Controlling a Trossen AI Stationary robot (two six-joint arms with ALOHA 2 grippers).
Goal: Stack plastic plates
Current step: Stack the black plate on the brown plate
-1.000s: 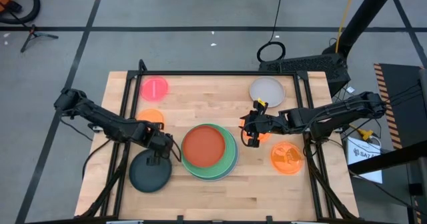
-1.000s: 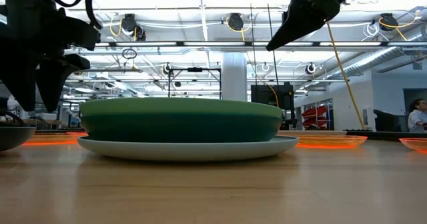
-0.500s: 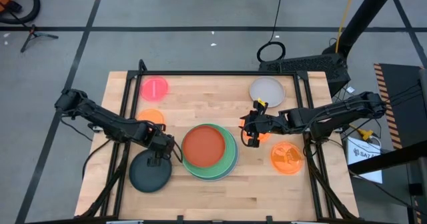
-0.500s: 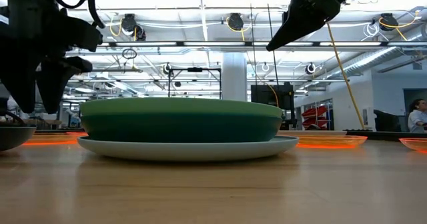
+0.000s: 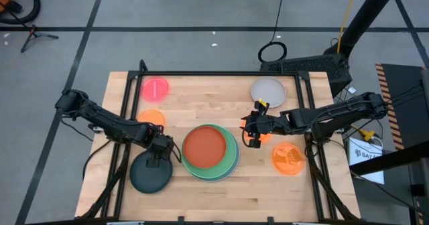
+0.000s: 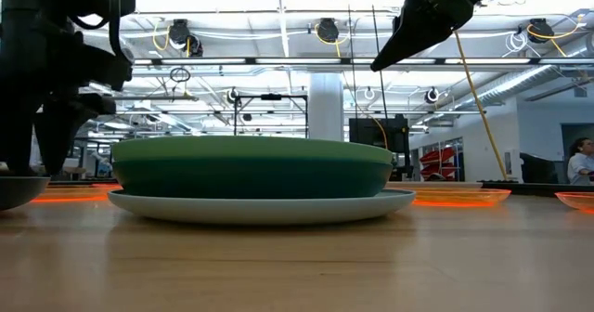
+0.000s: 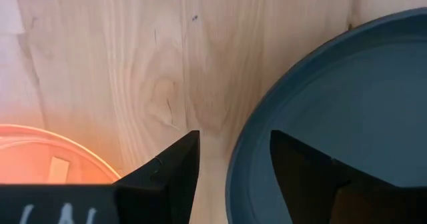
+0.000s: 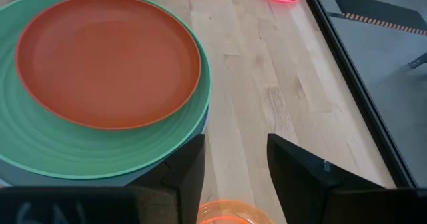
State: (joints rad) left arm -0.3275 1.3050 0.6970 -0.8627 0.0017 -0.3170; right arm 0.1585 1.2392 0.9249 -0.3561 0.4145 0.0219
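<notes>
A black plate (image 5: 150, 174) lies at the near left of the table; it also shows in the left wrist view (image 7: 333, 104). My left gripper (image 5: 163, 154) is open and low over the plate's far rim, one finger inside the rim and one outside (image 7: 233, 164). In the middle a red-brown plate (image 5: 204, 146) lies on top of a stack of green plates (image 5: 231, 159). My right gripper (image 5: 252, 136) is open and empty, raised above a small orange plate (image 5: 265, 137) to the right of the stack. My left gripper stands astride the black plate's far rim (image 7: 235, 184), fingers pointing down, one finger (image 7: 300, 171) over the plate's inside and one (image 7: 175, 167) outside it. Whether either finger touches the rim, I cannot tell. The plate lies flat on the table.
A pink plate (image 5: 155, 88) and an orange plate (image 5: 153, 116) lie at the far left, a grey-white plate (image 5: 268, 90) at the far right, and another orange plate (image 5: 288, 159) at the near right. Bare wood shows along the near edge.
My left gripper has gone down toward the black plate's rim, still open. My right gripper has kept still.
</notes>
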